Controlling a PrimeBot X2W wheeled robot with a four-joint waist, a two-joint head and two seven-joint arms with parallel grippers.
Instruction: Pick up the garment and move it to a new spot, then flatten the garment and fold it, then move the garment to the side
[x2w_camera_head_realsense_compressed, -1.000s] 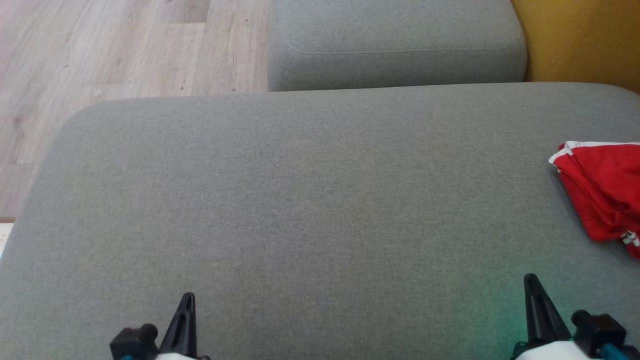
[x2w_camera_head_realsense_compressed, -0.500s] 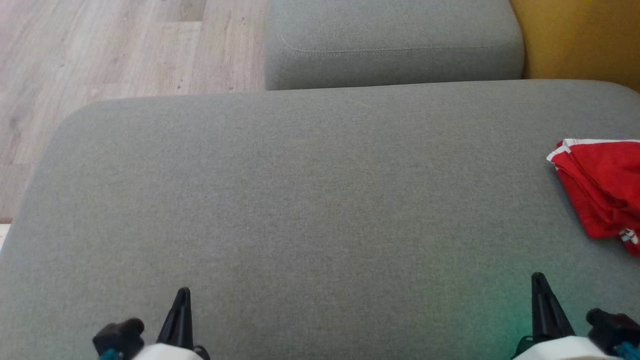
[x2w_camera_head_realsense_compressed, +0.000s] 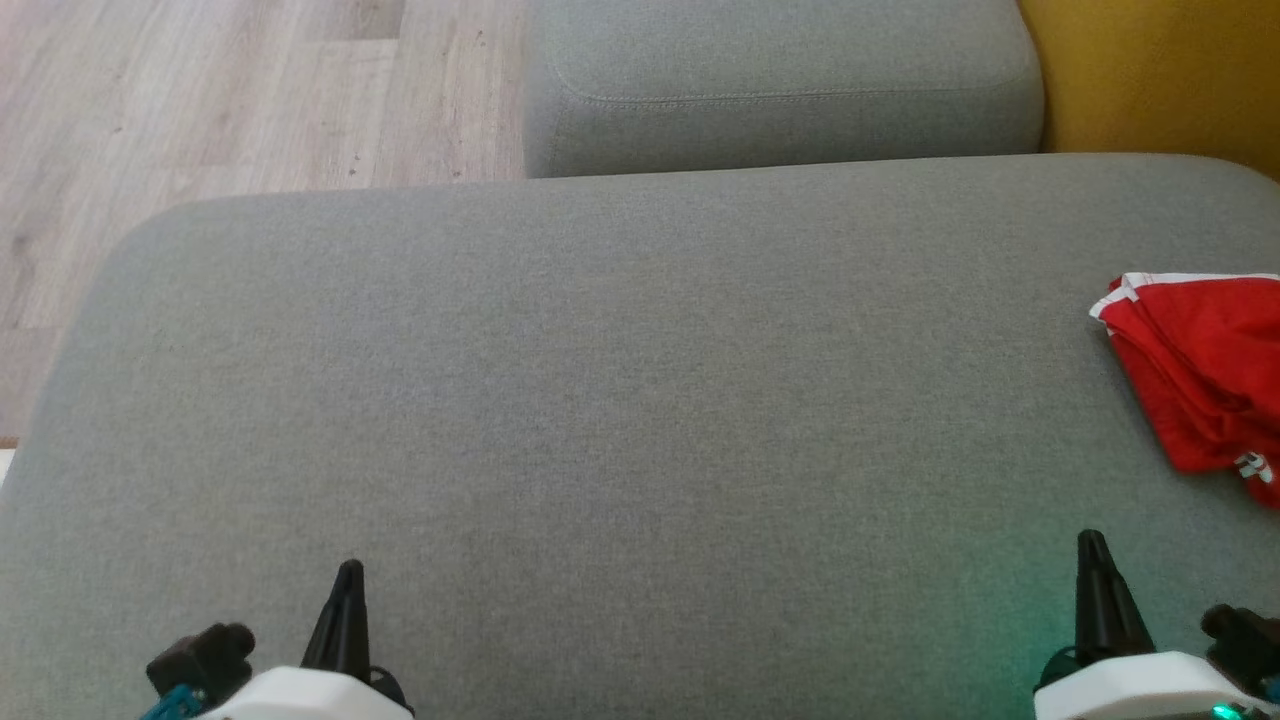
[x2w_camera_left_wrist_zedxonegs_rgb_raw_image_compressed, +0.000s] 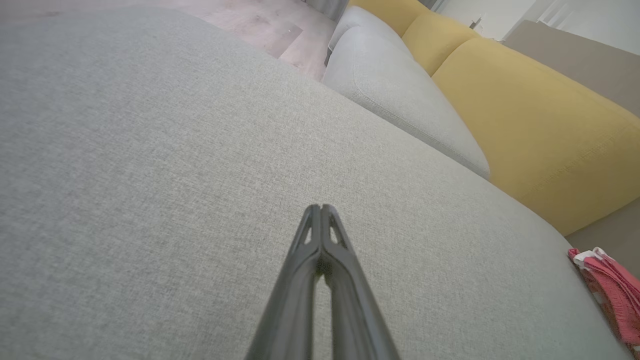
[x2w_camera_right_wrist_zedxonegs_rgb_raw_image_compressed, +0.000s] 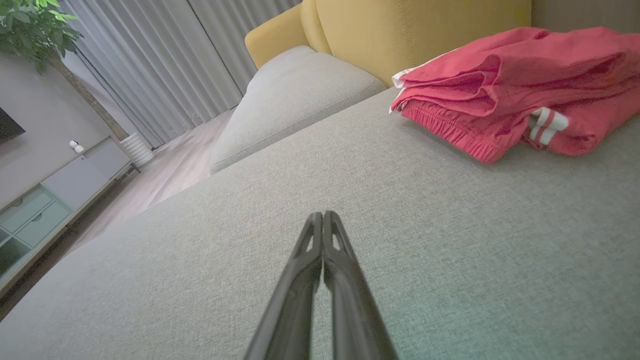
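The garment (x2w_camera_head_realsense_compressed: 1205, 375) is red with white trim and lies folded at the right edge of the grey cushion (x2w_camera_head_realsense_compressed: 620, 400). The right wrist view has the garment (x2w_camera_right_wrist_zedxonegs_rgb_raw_image_compressed: 515, 85) ahead and to the right, well clear of the fingertips. At the far right edge of the left wrist view the garment (x2w_camera_left_wrist_zedxonegs_rgb_raw_image_compressed: 612, 292) is partly cut off. My left gripper (x2w_camera_head_realsense_compressed: 348, 570) sits at the near left, shut and empty, its fingers (x2w_camera_left_wrist_zedxonegs_rgb_raw_image_compressed: 320, 212) pressed together over bare cushion. Near the front right, my right gripper (x2w_camera_head_realsense_compressed: 1092, 540) is shut and empty too, below the garment.
A second grey cushion (x2w_camera_head_realsense_compressed: 780, 90) lies beyond the big one, with a yellow sofa back (x2w_camera_head_realsense_compressed: 1160, 80) at the far right. Wooden floor (x2w_camera_head_realsense_compressed: 200, 100) runs along the far left. In the right wrist view a pale cabinet (x2w_camera_right_wrist_zedxonegs_rgb_raw_image_compressed: 50, 195) and curtains (x2w_camera_right_wrist_zedxonegs_rgb_raw_image_compressed: 165, 60) stand across the room.
The head view has shifted slightly. Both grippers have drifted outward, the left to the left and the right to the right. The garment lies unmoved on the cushion.
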